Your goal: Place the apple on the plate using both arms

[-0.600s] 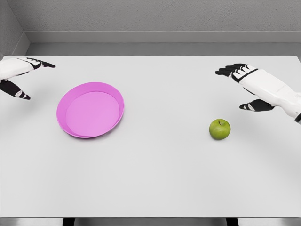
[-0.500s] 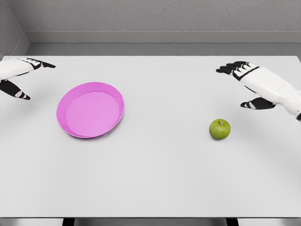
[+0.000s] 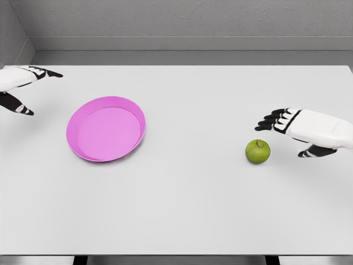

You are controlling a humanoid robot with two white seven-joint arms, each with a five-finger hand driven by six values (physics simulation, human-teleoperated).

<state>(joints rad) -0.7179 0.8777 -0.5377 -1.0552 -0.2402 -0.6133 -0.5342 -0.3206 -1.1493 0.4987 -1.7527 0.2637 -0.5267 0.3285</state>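
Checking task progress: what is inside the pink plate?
Nothing: the pink plate shows only its bare pink bottom. The green apple sits on the white table, well to its right. Nothing is covered.

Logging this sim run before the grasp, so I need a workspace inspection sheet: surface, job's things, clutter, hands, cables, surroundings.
Surface: white table, flat, evenly lit.
Job's things: green apple upright on the table's right side; pink plate on the left, nothing in it.
Clutter: nothing seen.
Hands: right hand open, just right of the apple, not touching; left hand open at the left edge, apart from the plate.
Cables: nothing seen.
Surroundings: grey wall behind the table.
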